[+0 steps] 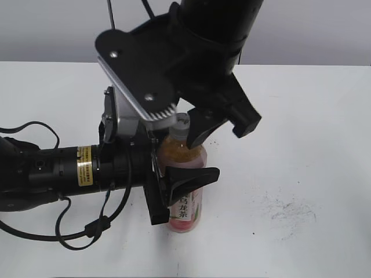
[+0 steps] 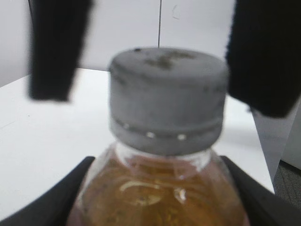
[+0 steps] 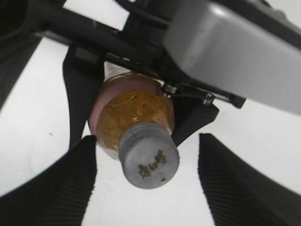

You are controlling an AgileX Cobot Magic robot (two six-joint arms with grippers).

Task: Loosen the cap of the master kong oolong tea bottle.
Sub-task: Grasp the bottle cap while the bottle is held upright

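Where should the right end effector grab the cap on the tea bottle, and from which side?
Grip the cap around its ribbed side wall, coming from straight above. The master kong oolong tea bottle stands upright, its body clamped by the left end effector, leaving only the top free.

surface: white table [image 1: 313, 116], dark scuffs [image 1: 287, 208] | wall: plain pale grey wall [image 1: 52, 29]

Clear gaps either side of cap [image 3: 148, 161], between right fingers [image 3: 235, 188].

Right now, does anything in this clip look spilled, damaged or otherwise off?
Nothing spilled or damaged. The bottle stands upright, cap on. The only oddity is a patch of dark scuff marks on the table right of the bottle.
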